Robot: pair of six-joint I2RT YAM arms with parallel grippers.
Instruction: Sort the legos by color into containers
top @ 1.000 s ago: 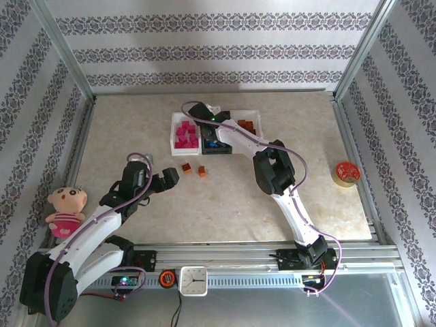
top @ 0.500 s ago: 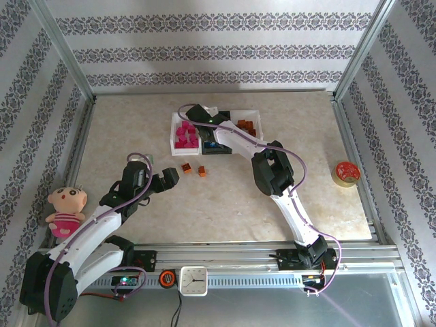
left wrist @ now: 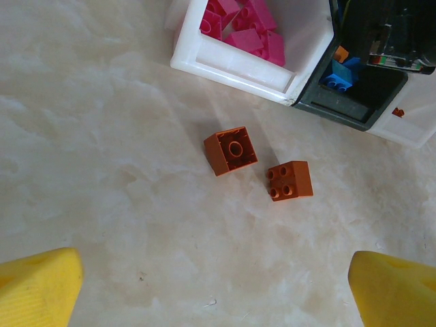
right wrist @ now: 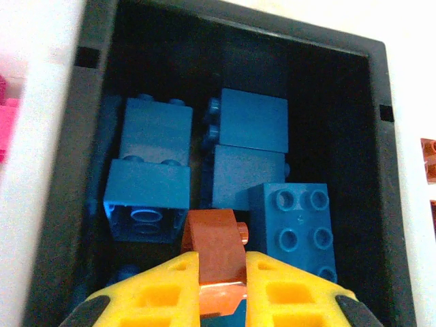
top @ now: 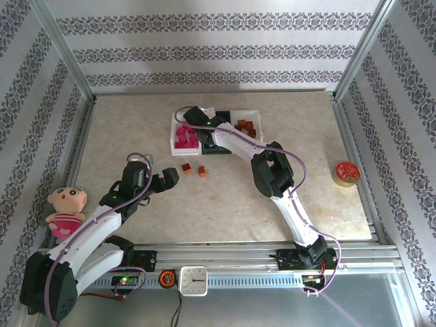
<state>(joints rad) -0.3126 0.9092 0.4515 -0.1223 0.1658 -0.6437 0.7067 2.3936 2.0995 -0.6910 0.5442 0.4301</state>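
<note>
Broadly, the table (top: 122,129) spreads beneath both claws. Three joined bins sit under the right claw (right wrist: 216,276). The black bin (right wrist: 383,170) is directly below it. The white bin (left wrist: 231,65), on one side, holds pink bricks (left wrist: 246,28), and the second white bin (top: 257,114), on the other side, holds orange bricks (top: 246,125). The right claw is nearly shut but holds nothing; a small brick (right wrist: 216,248), orange, lies beneath its yellow fingers (right wrist: 153,286) among the blue bricks (right wrist: 251,121) in the black bin. The left claw (left wrist: 218,289) is spread wide and grips nothing. Ahead of it, short of the bins, an upturned brick (left wrist: 231,151) and a studs-up brick (left wrist: 289,180), both orange, lie on the table, near each other but apart.
</note>
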